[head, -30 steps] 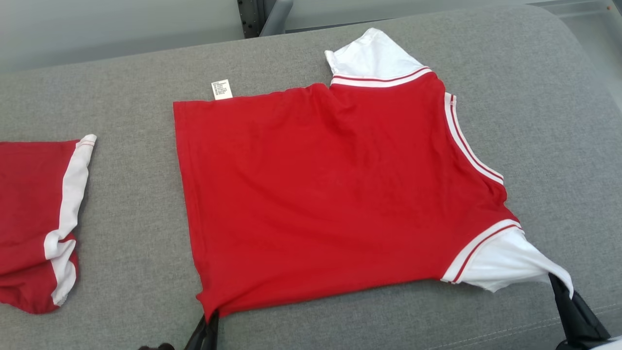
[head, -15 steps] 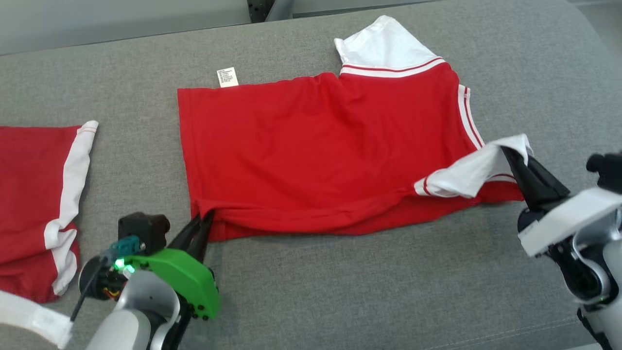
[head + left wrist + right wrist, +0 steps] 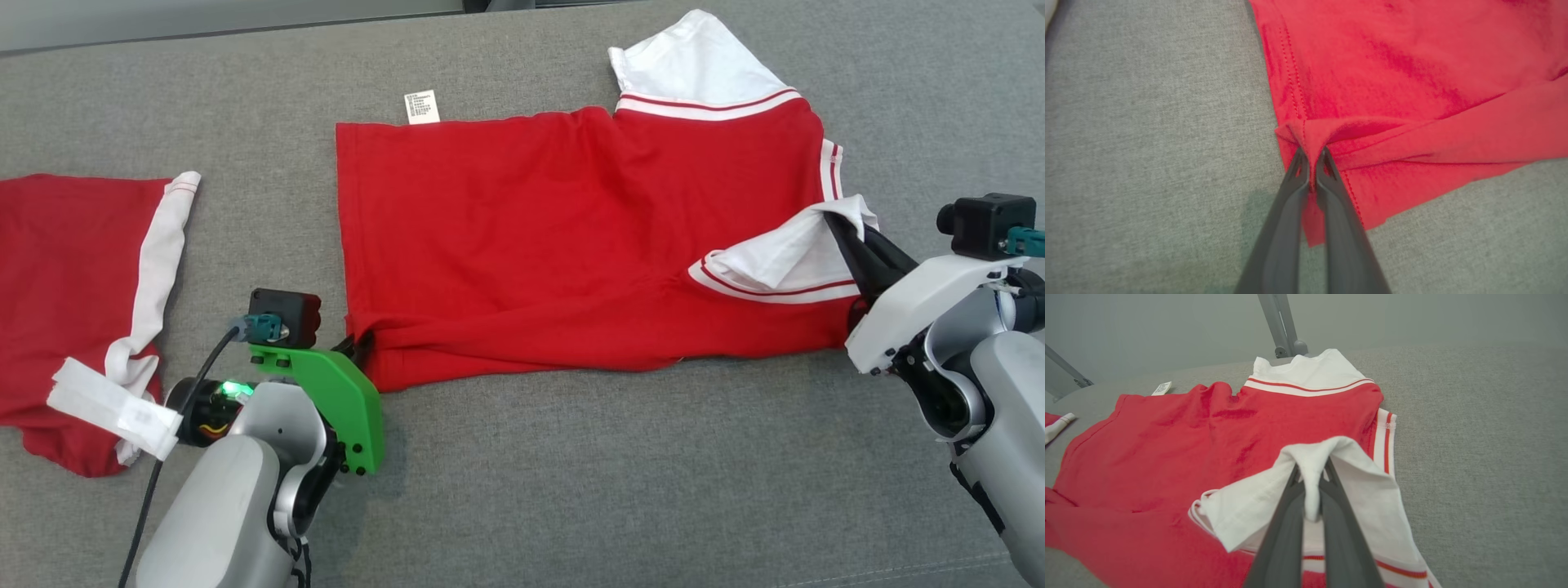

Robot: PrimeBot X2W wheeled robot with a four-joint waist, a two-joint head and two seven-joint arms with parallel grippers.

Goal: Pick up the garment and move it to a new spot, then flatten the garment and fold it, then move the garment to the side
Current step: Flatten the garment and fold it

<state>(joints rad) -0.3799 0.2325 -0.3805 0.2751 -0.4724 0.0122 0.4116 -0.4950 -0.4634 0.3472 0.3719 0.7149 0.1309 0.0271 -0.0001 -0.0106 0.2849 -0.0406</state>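
- Garment [image 3: 571,237] lies mostly flat, frame centre; relocation and flattening judged done.
- Left gripper [image 3: 1312,163] pinches lower-left hem corner [image 3: 1306,130]; right gripper [image 3: 1310,477] pinches white sleeve [image 3: 1241,514].
- Fold begun; shift aside outstanding.

A grey fabric-covered surface [image 3: 571,490] carries a red shirt [image 3: 531,245] with white sleeves, its near edge folded over onto itself. Well apart from the shirt, beyond its hem end, a second red-and-white garment [image 3: 65,269] lies bunched.
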